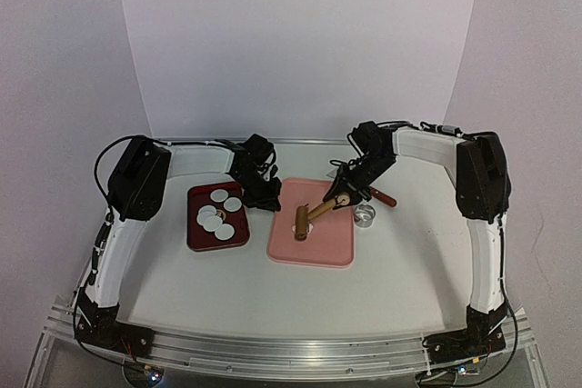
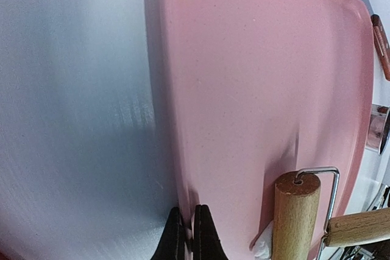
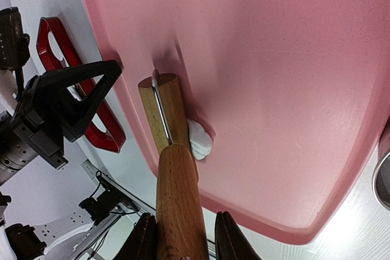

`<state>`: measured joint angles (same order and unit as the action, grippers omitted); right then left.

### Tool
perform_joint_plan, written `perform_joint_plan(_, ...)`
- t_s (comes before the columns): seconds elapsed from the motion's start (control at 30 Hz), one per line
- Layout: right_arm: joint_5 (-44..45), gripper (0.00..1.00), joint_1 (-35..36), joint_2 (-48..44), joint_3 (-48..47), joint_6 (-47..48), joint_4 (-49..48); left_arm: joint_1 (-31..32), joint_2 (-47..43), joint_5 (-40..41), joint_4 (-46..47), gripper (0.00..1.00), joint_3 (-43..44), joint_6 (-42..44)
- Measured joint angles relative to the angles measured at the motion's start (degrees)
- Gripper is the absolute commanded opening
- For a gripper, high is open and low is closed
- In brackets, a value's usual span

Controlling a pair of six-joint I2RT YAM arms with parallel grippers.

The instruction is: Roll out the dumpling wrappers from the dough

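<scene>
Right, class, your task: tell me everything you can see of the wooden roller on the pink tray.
The roller is a small pastry roller: a short pale wooden drum on a bent wire frame, joined to a thinner, darker wooden handle. Its drum rests on the pink tray near the middle, pressing on a white dough lump that bulges out beside it. The right tool clamps the handle.
</scene>
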<state>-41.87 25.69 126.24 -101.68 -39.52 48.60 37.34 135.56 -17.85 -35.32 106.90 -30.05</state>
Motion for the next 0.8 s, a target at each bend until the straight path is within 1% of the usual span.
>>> perform_joint_plan(0.8,0.19,0.00,-2.89,-4.49,7.74,-0.73,-5.11,0.48,-0.02,-0.10,1.84,0.00,-0.14,-1.55)
